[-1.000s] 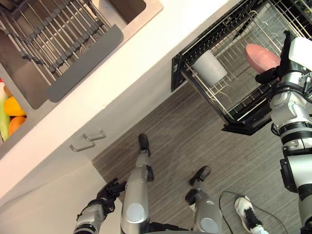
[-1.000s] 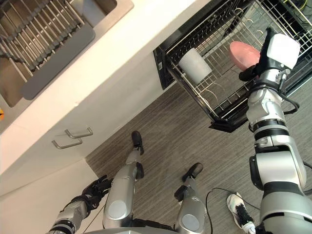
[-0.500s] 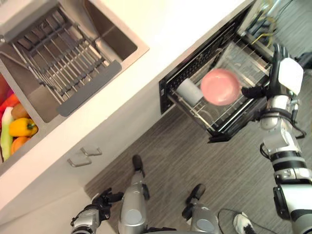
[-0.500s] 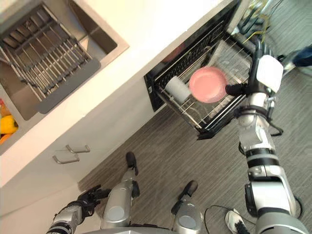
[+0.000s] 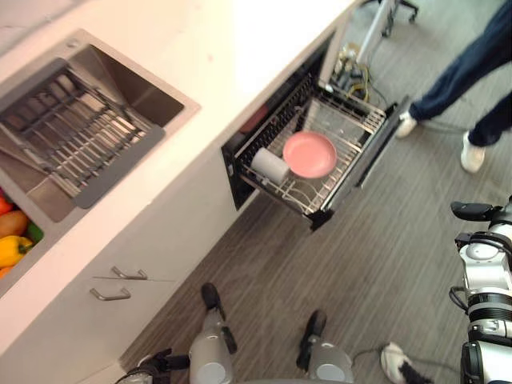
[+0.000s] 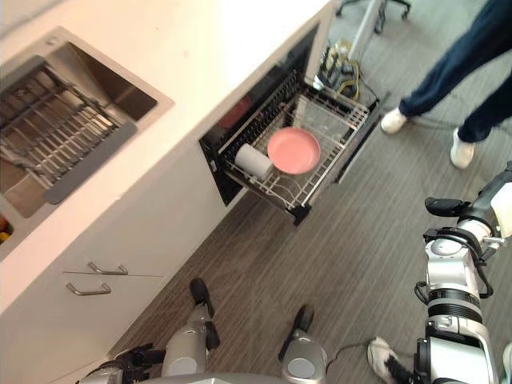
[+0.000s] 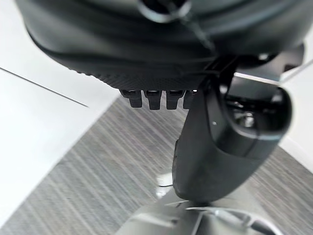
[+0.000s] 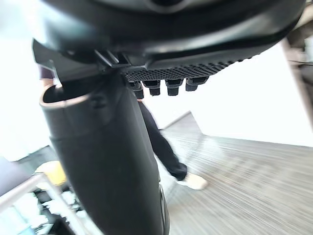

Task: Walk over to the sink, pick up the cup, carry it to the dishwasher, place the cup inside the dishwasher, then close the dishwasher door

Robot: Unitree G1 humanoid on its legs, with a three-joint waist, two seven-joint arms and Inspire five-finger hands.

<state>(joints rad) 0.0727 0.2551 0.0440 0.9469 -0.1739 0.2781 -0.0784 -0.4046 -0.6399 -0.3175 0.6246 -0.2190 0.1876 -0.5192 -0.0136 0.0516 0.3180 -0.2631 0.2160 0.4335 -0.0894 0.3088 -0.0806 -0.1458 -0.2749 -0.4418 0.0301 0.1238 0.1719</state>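
Cup (image 5: 270,165) lay on its side in the pulled-out dishwasher rack (image 5: 344,118), just beside a pink plate (image 5: 310,154). Right hand (image 5: 472,210) was loose-fingered and empty. Door front (image 5: 364,160) lay at its 10 o'clock. Left hand (image 5: 152,362) was relaxed, empty and farther off.

We show a pale, whitish cup (image 5: 270,165) and a pink dish (image 5: 310,154) in a silver wire rack (image 5: 356,120) framed in black. The countertop (image 5: 216,56) is cream-white, the sink (image 5: 140,92) steel grey and its drainer (image 5: 80,148) dark grey. We mark the floor (image 5: 384,240) as grey with fine wood-grain stripes. The person's trousers (image 5: 472,60) are navy and the shoes (image 5: 472,152) white. The produce (image 5: 12,250) at the edge appears yellow, orange, red and green, though it is partly cut off. The right hand (image 6: 445,206) is black.
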